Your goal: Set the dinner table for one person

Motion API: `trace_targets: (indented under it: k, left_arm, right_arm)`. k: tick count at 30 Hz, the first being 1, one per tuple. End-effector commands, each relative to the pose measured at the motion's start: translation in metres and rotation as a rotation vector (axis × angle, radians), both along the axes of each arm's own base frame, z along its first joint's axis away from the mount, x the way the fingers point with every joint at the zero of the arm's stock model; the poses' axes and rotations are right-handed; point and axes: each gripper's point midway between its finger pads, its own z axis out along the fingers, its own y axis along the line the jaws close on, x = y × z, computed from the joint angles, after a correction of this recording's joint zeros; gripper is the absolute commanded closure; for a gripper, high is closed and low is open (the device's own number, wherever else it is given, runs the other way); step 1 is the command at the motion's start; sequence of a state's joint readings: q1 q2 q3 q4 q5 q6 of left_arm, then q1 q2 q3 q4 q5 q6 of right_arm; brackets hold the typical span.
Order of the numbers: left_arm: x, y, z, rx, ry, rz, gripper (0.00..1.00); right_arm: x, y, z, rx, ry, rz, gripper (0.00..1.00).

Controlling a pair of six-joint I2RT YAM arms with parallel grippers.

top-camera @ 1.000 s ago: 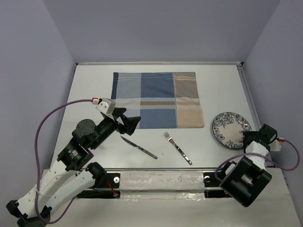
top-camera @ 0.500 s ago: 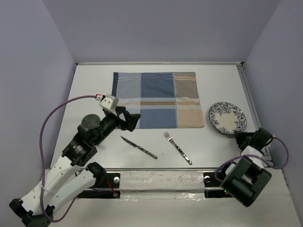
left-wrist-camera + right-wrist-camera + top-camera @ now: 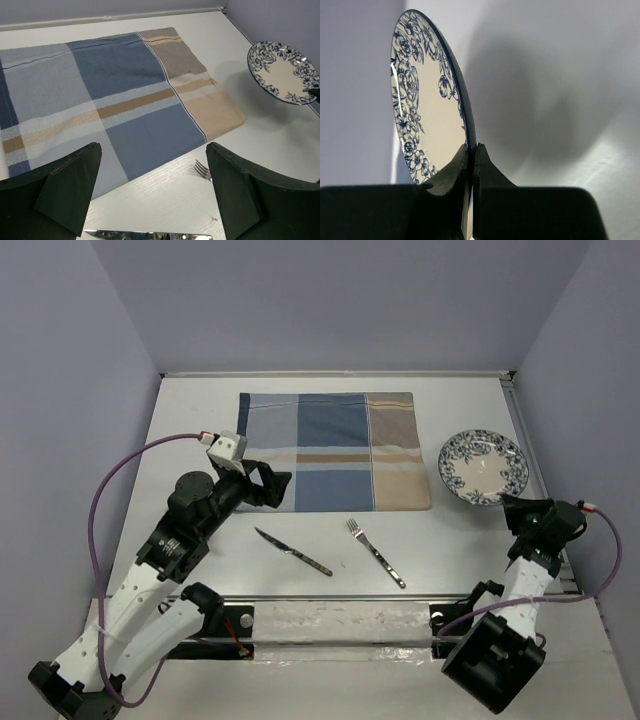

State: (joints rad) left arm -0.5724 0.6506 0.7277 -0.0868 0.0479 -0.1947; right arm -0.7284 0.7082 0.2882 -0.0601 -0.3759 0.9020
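A blue-flowered white plate [image 3: 483,467] hangs tilted above the right side of the white dinner table [image 3: 195,430]. My right gripper [image 3: 518,508] is shut on its near rim. In the right wrist view the plate [image 3: 427,110] stands on edge, pinched between the two fingers of the right gripper [image 3: 471,150]. My left gripper [image 3: 272,488] is open and holds nothing, high over the near left corner of the striped cloth [image 3: 335,450]. A knife [image 3: 292,551] and a fork [image 3: 375,552] lie on the table in front of the cloth. In the left wrist view the left gripper [image 3: 155,190] frames the knife [image 3: 145,235] and the fork tines [image 3: 201,170].
The blue-and-tan cloth [image 3: 110,100] lies flat at the middle of the table, and the plate [image 3: 282,72] shows off its right edge. Lilac walls close the table on three sides. A metal rail [image 3: 340,620] with both arm bases runs along the near edge.
My right gripper has shut on the plate's rim and carried the plate up and toward the far side. My left gripper has drifted slightly back and left, still open.
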Motion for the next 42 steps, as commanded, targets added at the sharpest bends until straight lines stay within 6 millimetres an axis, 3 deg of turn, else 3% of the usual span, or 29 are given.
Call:
trace_targets:
  k: [1, 3, 4, 7, 8, 9, 10, 11, 12, 13, 14, 16, 17, 18, 21, 22, 28, 38, 42]
  left_arm:
    - [0.006, 0.015, 0.034, -0.063, -0.110, 0.055, 0.01]
    - [0.008, 0.018, 0.035, -0.062, -0.112, 0.069, 0.01]
    - [0.010, 0.020, 0.035, -0.061, -0.109, 0.081, 0.01]
    - [0.013, 0.026, 0.034, -0.059, -0.108, 0.115, 0.01]
    - [0.015, 0.034, 0.035, -0.058, -0.114, 0.156, 0.01]
    - [0.016, 0.037, 0.035, -0.058, -0.116, 0.167, 0.01]
    - [0.016, 0.039, 0.033, -0.058, -0.116, 0.180, 0.01]
    - [0.015, 0.043, 0.034, -0.058, -0.123, 0.193, 0.01]
    - [0.015, 0.044, 0.034, -0.057, -0.127, 0.198, 0.01]
    - [0.015, 0.045, 0.033, -0.057, -0.127, 0.201, 0.01]
    - [0.015, 0.046, 0.033, -0.054, -0.127, 0.210, 0.01]
    - [0.016, 0.048, 0.032, -0.054, -0.125, 0.219, 0.01]
    - [0.016, 0.049, 0.032, -0.051, -0.126, 0.220, 0.01]
    - [0.016, 0.049, 0.030, -0.048, -0.123, 0.222, 0.01]
    - [0.016, 0.050, 0.029, -0.047, -0.121, 0.228, 0.01]
    - [0.016, 0.051, 0.029, -0.048, -0.123, 0.230, 0.01]
    - [0.017, 0.051, 0.028, -0.046, -0.117, 0.228, 0.01]
    - [0.019, 0.051, 0.026, -0.046, -0.110, 0.227, 0.01]
    - [0.019, 0.052, 0.026, -0.045, -0.110, 0.231, 0.01]
  right_arm:
    - [0.046, 0.070, 0.153, -0.170, -0.458, 0.412, 1.00]
    - [0.064, 0.094, 0.175, -0.210, -0.459, 0.494, 1.00]
    - [0.072, 0.127, 0.182, -0.209, -0.468, 0.580, 1.00]
    - [0.103, 0.170, 0.192, -0.191, -0.464, 0.686, 1.00]
    - [0.106, 0.205, 0.196, -0.179, -0.486, 0.772, 1.00]
    - [0.112, 0.220, 0.194, -0.170, -0.479, 0.801, 1.00]
    - [0.120, 0.234, 0.206, -0.178, -0.503, 0.820, 1.00]
    - [0.130, 0.265, 0.189, -0.154, -0.470, 0.893, 1.00]
    - [0.135, 0.282, 0.187, -0.148, -0.466, 0.926, 1.00]
    - [0.144, 0.295, 0.196, -0.156, -0.487, 0.939, 1.00]
    - [0.159, 0.310, 0.174, -0.142, -0.445, 0.968, 1.00]
    - [0.169, 0.337, 0.173, -0.110, -0.450, 1.019, 1.00]
    - [0.180, 0.348, 0.153, -0.090, -0.417, 1.039, 1.00]
    - [0.181, 0.358, 0.148, -0.080, -0.410, 1.062, 1.00]
    - [0.192, 0.373, 0.137, -0.072, -0.387, 1.079, 1.00]
    - [0.198, 0.375, 0.123, -0.069, -0.358, 1.078, 1.00]
    - [0.205, 0.402, 0.090, -0.053, -0.293, 1.132, 1.00]
    - [0.218, 0.411, 0.060, -0.038, -0.241, 1.125, 1.00]
    - [0.217, 0.411, 0.032, -0.028, -0.180, 1.126, 1.00]
